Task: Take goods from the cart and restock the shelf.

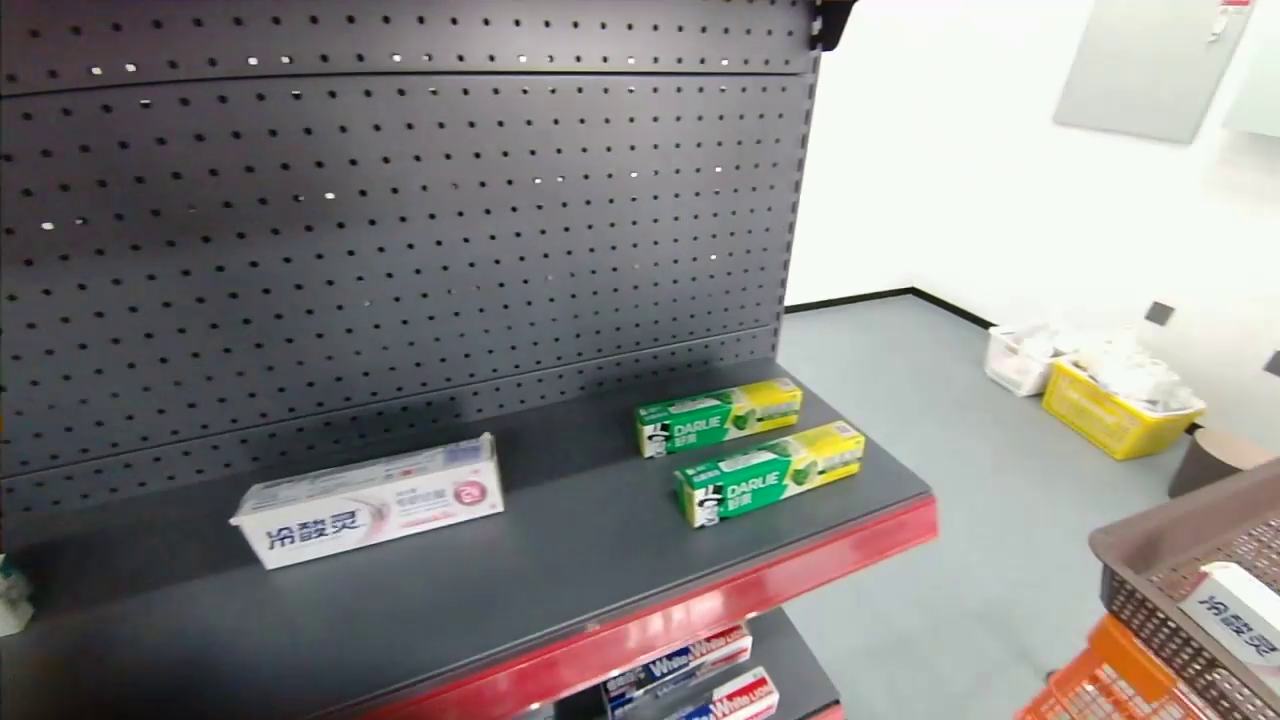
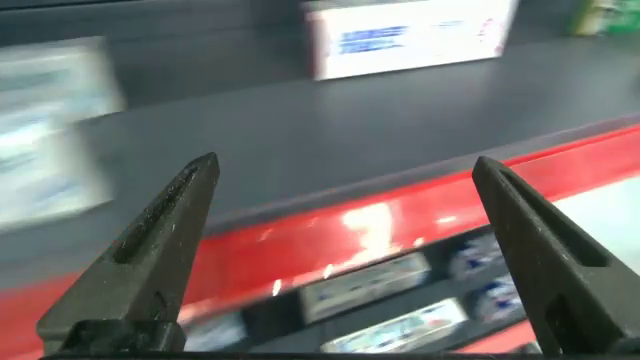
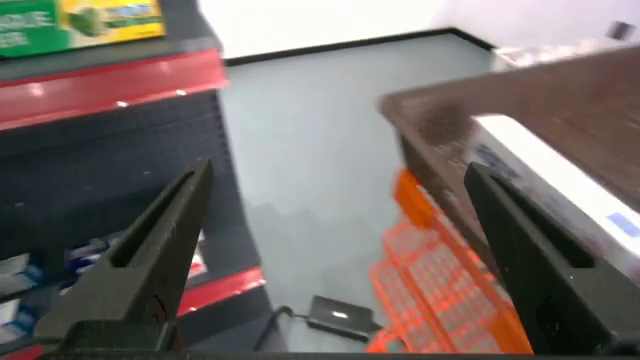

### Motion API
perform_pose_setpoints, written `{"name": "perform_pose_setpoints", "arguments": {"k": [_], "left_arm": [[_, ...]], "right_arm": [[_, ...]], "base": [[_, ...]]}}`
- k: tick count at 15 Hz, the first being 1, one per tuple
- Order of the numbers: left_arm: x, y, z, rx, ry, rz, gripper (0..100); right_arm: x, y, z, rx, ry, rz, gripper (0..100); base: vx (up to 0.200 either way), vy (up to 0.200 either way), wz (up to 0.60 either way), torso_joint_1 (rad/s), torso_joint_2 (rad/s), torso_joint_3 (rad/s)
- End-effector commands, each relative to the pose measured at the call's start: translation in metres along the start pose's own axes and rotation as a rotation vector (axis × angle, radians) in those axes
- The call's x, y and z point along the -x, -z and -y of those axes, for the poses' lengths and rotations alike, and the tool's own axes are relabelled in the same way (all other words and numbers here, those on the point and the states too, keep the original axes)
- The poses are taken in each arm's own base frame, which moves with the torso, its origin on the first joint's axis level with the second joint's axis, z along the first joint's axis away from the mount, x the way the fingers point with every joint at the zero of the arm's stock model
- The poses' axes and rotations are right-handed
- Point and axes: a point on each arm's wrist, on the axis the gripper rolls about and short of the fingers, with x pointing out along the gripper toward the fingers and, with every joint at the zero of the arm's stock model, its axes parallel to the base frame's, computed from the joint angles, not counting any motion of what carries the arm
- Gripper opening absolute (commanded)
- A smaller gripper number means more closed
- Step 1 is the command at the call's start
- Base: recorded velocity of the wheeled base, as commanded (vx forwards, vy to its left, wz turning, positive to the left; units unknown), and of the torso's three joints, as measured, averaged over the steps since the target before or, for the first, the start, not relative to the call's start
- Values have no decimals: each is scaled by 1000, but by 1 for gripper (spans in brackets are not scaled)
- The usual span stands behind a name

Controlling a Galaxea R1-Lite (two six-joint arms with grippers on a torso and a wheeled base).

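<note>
Left jaws wide open, empty, before shelf [image 2: 300,140], right jaws wide open, empty, near basket [image 3: 570,105]

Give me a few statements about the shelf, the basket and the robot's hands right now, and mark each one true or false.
1. Two green boxes lie on the red-edged shelf. True.
2. The white toothpaste box lies to the right of the green boxes. False: it lies to their left, apart from them.
3. The left hand grips a box. False: its fingers are spread wide with nothing between them.
4. A white carton lies in the brown basket. True.
5. The yellow bin stands on the shelf. False: it stands on the floor by the wall.
</note>
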Motion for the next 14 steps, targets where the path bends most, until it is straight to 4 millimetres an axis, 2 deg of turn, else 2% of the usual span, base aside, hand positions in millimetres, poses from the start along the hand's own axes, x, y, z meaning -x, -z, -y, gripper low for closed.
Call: {"name": "perform_pose_setpoints", "arguments": {"k": [1,7,14], "left_arm": [[0,0,0,0,-1,1,100],[0,0,0,0,-2,1,100],[0,0,0,2,1,1,100]], "right_arm": [[0,0,0,0,1,1,100],[0,0,0,0,-1,1,100],[0,0,0,1,-16,1,100]], "base": [[0,0,-600,7,12,7],[0,0,-600,5,2,3],[0,0,0,0,0,0]]}}
